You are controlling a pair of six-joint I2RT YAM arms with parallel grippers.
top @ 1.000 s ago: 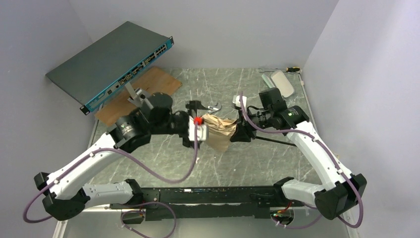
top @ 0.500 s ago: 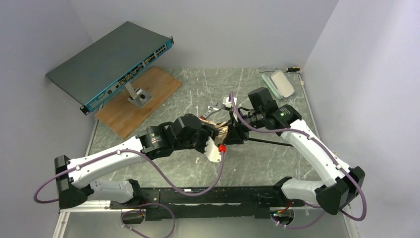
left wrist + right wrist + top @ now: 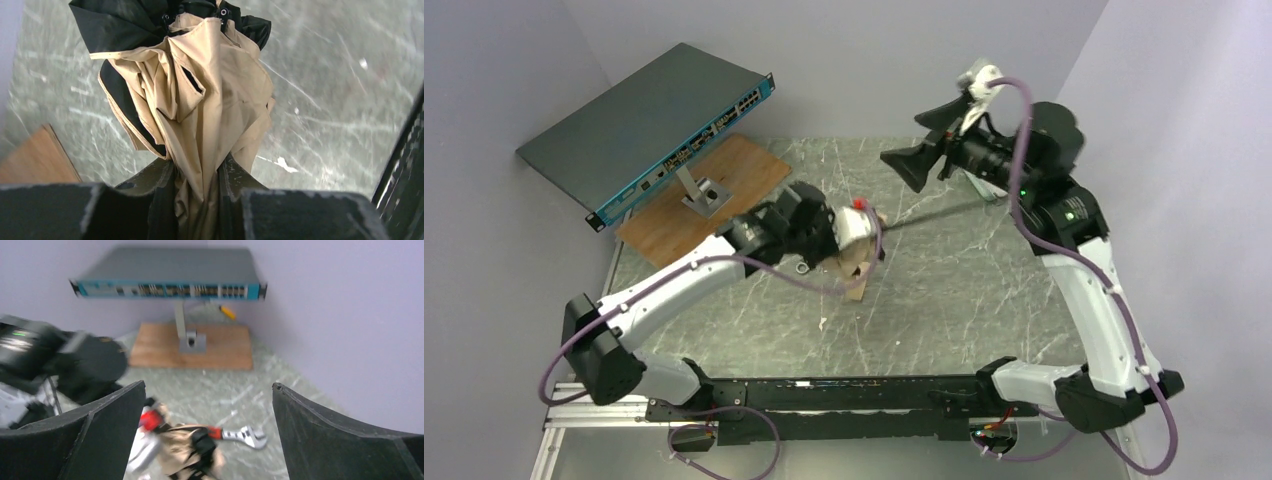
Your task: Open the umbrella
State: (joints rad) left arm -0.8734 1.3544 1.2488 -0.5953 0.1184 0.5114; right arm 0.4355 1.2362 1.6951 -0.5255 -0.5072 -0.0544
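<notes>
Item one, nearest: the grey marbled table (image 3: 944, 300), my two arm bases bolted at its near edge. Item two: my left gripper (image 3: 197, 171), reaching to mid-table, fingers (image 3: 159, 182) clamped on a bunch of cream-tan fabric, one finger pressing on each side. Item three: the umbrella (image 3: 200, 100), held in that clamp at the middle of the table, canopy unopened, tan folds gathered together with black lining showing at the edges and black rib ends at the far tip (the handle I cannot make out in any view). Item four: its thin black shaft (image 3: 944, 210), running from the bundle toward the right and away across the table. Item five: a silver wrench (image 3: 245, 436), lying on the table just beside the bundle. Item six: my right gripper (image 3: 208, 386), raised high over the far right of the table, fingers spread wide with nothing between them, well apart from the umbrella. Item seven, farthest: a wooden board (image 3: 734, 165) at the far left, carrying a metal stand (image 3: 696, 190) that props a tilted network switch (image 3: 649, 125).
</notes>
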